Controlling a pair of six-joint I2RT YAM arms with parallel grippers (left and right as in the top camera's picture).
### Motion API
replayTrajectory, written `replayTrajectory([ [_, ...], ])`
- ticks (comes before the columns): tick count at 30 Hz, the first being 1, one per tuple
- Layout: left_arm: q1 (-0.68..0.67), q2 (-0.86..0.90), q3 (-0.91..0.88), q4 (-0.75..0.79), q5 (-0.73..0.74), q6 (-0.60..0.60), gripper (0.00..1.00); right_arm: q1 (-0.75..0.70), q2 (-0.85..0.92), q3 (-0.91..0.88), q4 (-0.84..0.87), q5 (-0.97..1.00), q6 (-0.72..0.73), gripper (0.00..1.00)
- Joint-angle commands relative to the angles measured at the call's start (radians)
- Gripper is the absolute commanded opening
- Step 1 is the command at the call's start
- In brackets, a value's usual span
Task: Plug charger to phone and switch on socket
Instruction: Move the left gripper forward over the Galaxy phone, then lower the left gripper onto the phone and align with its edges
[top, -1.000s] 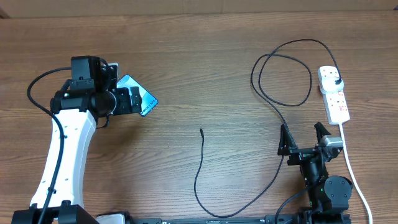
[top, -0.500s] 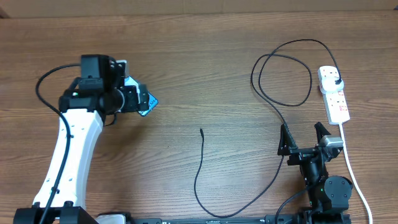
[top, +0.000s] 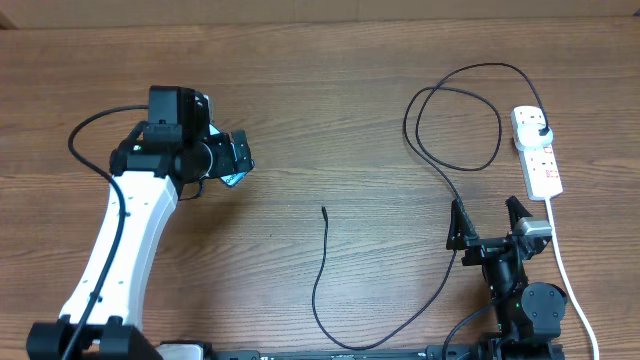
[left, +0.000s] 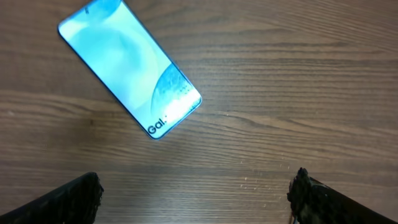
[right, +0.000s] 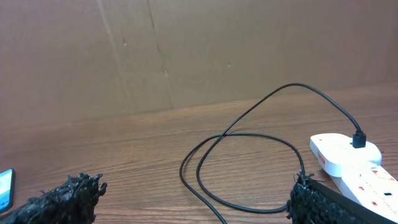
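Now, phone (left: 129, 65) flat on table (left: 280, 93), beyond wide-spread left jaws

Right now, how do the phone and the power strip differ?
The phone is blue-screened and lies slanted; the power strip is white and runs almost straight front to back. The strip has the black charger plug in it; the phone has nothing plugged in. Both lie flat on the wooden table.
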Motion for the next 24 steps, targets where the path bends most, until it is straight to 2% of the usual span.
replayTrajectory([
  [1, -0.001, 0.06, 0.023, 0.002, -0.002, -0.096, 1.0, 0.005, -0.01, -0.01, 0.003, 0.009, -0.006, 1.0],
  [9, -0.001, 0.121, 0.023, 0.032, 0.1, -0.105, 1.0, 0.005, -0.01, -0.01, 0.003, 0.009, -0.006, 1.0],
  [13, 0.0, 0.122, 0.038, 0.063, 0.104, -0.174, 1.0, 0.005, -0.01, -0.01, 0.003, 0.009, -0.006, 1.0],
  [15, 0.002, 0.131, 0.073, 0.011, 0.064, -0.269, 1.0, 0.005, -0.01, -0.01, 0.003, 0.009, -0.006, 1.0],
  [24, -0.002, 0.282, 0.376, -0.26, -0.114, -0.498, 1.0, 0.005, -0.01, -0.01, 0.003, 0.009, -0.006, 1.0],
])
